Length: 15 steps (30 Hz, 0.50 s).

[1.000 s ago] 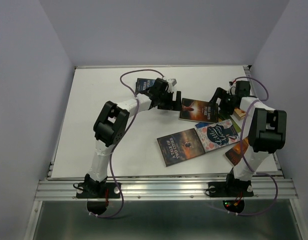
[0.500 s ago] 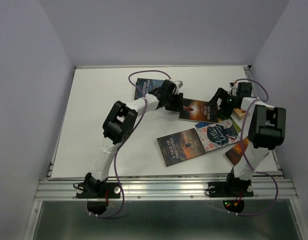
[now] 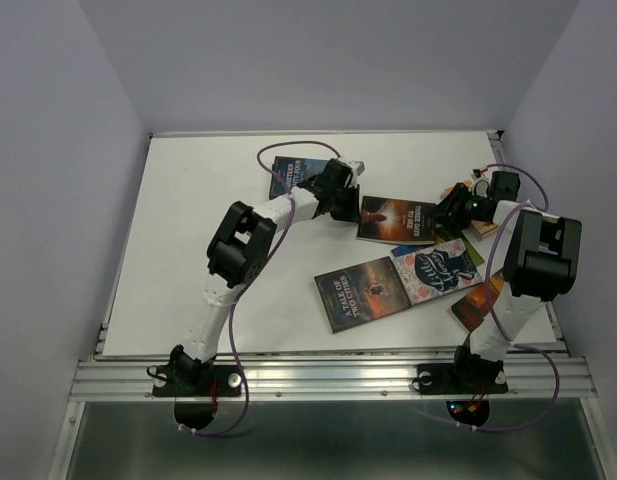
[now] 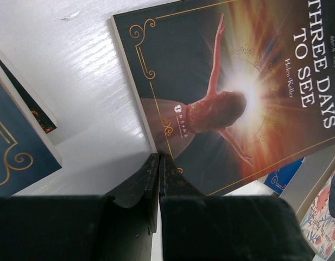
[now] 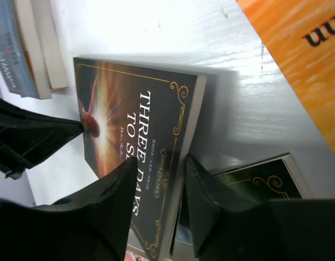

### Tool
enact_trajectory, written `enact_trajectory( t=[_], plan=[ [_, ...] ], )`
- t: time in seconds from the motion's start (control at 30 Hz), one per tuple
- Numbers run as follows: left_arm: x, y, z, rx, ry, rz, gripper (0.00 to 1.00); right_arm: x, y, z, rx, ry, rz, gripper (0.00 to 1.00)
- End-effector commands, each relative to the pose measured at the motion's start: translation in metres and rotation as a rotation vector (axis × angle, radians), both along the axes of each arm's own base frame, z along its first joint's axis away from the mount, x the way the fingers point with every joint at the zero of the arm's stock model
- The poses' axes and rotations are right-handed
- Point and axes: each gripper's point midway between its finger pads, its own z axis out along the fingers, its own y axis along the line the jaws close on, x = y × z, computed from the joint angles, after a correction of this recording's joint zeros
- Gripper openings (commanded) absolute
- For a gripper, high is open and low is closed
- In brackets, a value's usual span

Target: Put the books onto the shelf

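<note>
Flanking | dark brown book: 1 | left jaws: closed | right jaws: apart

Bright even light, soft shadows, close foregrounds blurred

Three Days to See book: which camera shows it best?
Left wrist view: the book takes up the upper right of the frame, title readable. Right wrist view shows the book slanted, partly hidden; top view shows the book small.
</note>
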Motion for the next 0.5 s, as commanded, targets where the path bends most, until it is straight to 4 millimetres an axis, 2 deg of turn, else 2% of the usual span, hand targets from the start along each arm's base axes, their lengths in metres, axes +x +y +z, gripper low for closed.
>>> enact_trajectory(
  t=[0.0, 0.17, 0.3, 0.33, 0.37, 0.47],
  plan=[
    [-0.035, -0.011, -0.025, 0.037, 0.069, -0.055, 0.10, -0.020, 0.059, 0.049, 0.269, -0.050, 0.200, 0.40],
    [-0.037, -0.012, -0.023, 0.017, 0.076, -0.045, 0.10, -0.025, 0.063, 0.054, 0.309, -0.065, 0.236, 0.26],
    [-0.034, -0.013, -0.017, 0.008, 0.062, -0.038, 0.10, -0.029, 0.066, 0.056, 0.334, -0.072, 0.257, 0.17],
    [-0.033, -0.014, -0.016, 0.007, 0.059, -0.037, 0.10, -0.029, 0.067, 0.058, 0.335, -0.076, 0.261, 0.13],
    [-0.032, -0.014, -0.015, 0.005, 0.055, -0.038, 0.10, -0.029, 0.067, 0.058, 0.332, -0.081, 0.263, 0.03],
    [-0.032, -0.014, -0.013, 0.005, 0.056, -0.029, 0.10, -0.026, 0.063, 0.059, 0.286, -0.091, 0.233, 0.01]
  ],
)
